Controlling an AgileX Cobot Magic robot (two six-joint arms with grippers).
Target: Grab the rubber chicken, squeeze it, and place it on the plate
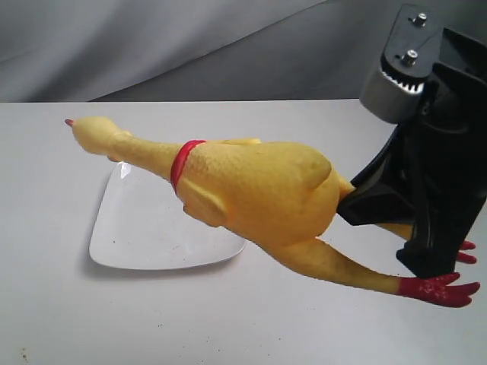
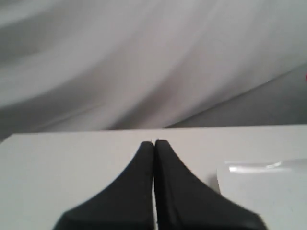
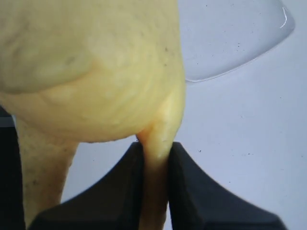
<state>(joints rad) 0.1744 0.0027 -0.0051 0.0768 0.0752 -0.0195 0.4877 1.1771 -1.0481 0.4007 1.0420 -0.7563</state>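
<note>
The long yellow rubber chicken (image 1: 259, 190) with a red collar band and red feet stretches across the middle of the exterior frame. Its red beak tip points to the upper left and its feet reach the lower right. It appears to be lifted clear of the white table (image 1: 61, 319). Its head and neck lie over the upper part of the glossy white square plate (image 1: 144, 228), which sits left of centre, while the plump body hangs past the plate's right edge.

The black right gripper (image 3: 156, 148) comes in from the right of the exterior frame. Its jaws are clamped on one thin yellow leg just below the body, and the rubber is pinched narrow between them. The left gripper (image 2: 154, 143) does not show in the exterior frame. In its own wrist view its jaws are pressed together on nothing, low over the table with the plate just beside them.

The pick-up looks done, and the task seems to be at the carry toward the plate. Whether the squeeze has happened cannot be told. The next move calls for shifting the body leftward over the plate's middle, lowering it until it rests, then opening the jaws. The toy may overhang the rim and roll.
</note>
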